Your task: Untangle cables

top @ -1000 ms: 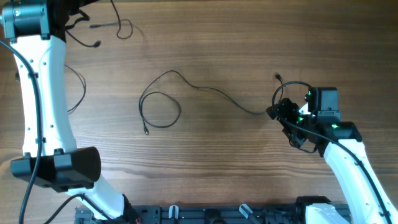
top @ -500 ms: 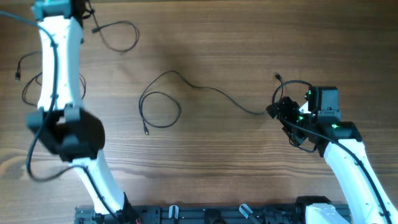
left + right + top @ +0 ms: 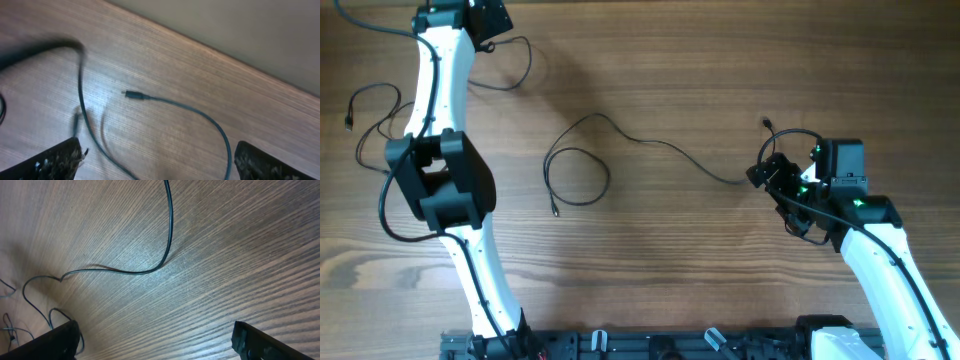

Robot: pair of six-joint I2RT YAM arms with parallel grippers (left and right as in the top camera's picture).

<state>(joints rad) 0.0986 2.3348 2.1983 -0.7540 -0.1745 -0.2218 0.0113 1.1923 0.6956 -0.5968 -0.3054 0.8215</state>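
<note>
- The long cable lies slack across the middle of the bench. It has a loop at its left end, and its right end is just beside the right tool.
- The right tool stands wide apart, with nothing between its fingers. A bend of the long cable lies on the wood ahead of them, not touching them.
- The left tool is well up and to the left of the long cable's loop, at the far edge of the bench. Its fingers are spread wide and grip nothing.
- A second cable lies on the wood under the left tool, apart from the long cable. Its small plug is clear of the fingers.
- A third cable curls farther left of the long cable's loop, beyond the left arm.
- The long cable's right end, with its plug, bends up close to the right tool.
</note>
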